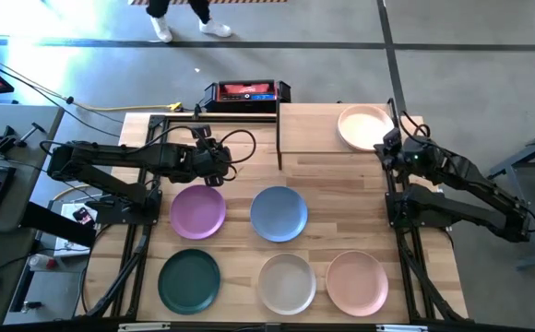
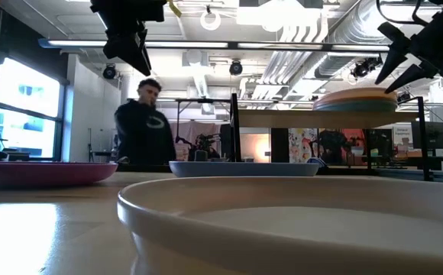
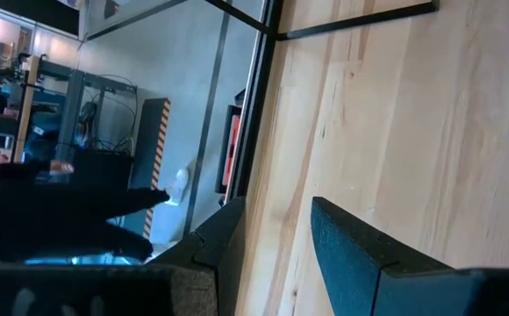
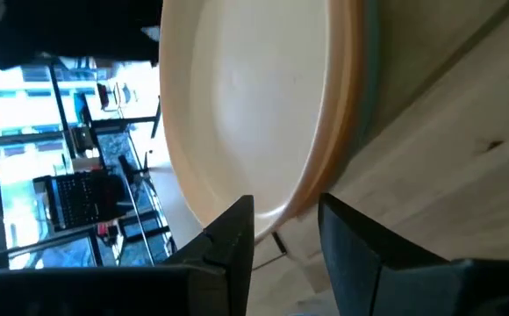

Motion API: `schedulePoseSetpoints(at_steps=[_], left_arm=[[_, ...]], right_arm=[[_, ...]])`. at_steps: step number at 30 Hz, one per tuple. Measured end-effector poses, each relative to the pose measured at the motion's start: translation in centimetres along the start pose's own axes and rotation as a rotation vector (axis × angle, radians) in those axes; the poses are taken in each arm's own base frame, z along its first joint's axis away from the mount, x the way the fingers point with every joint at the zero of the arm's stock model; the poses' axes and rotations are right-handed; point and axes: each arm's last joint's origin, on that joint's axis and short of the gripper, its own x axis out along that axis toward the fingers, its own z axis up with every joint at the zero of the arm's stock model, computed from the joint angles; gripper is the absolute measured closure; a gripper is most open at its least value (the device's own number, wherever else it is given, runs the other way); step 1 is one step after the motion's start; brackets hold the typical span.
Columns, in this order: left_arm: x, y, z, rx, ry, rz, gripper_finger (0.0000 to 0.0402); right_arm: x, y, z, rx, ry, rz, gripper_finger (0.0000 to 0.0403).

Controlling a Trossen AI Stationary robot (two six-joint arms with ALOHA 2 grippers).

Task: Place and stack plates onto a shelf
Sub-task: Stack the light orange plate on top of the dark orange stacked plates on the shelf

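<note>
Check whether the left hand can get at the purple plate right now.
Probably yes. The left hand is open, holds nothing and hangs just behind the purple plate, which lies flat on the table with nothing on it. The blue plate beside it sits apart, leaving its rim free.

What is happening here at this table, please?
A two-armed robot is stacking round matte plates onto a raised light-wood shelf. A small stack topped by a peach plate already sits there, with the right pincer open beside it. The left pincer hangs open above the purple plate. Five plates wait on the table.
</note>
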Motion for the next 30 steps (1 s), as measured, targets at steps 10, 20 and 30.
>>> schedulePoseSetpoints(at_steps=[10, 20, 30], left_arm=[[0.00, 0.00, 0.00, 0.001, 0.000, 0.000, 0.0282], [0.00, 0.00, 0.00, 0.000, 0.000, 0.000, 0.0282], [0.00, 0.00, 0.00, 0.000, 0.000, 0.000, 0.0282]], right_arm=[[-0.03, 0.10, -0.09, -0.029, 0.028, 0.009, 0.0295], [-0.07, 0.82, -0.29, -0.071, 0.065, 0.079, 0.0295], [0.13, 0.44, -0.09, -0.089, -0.006, 0.033, 0.0295]])
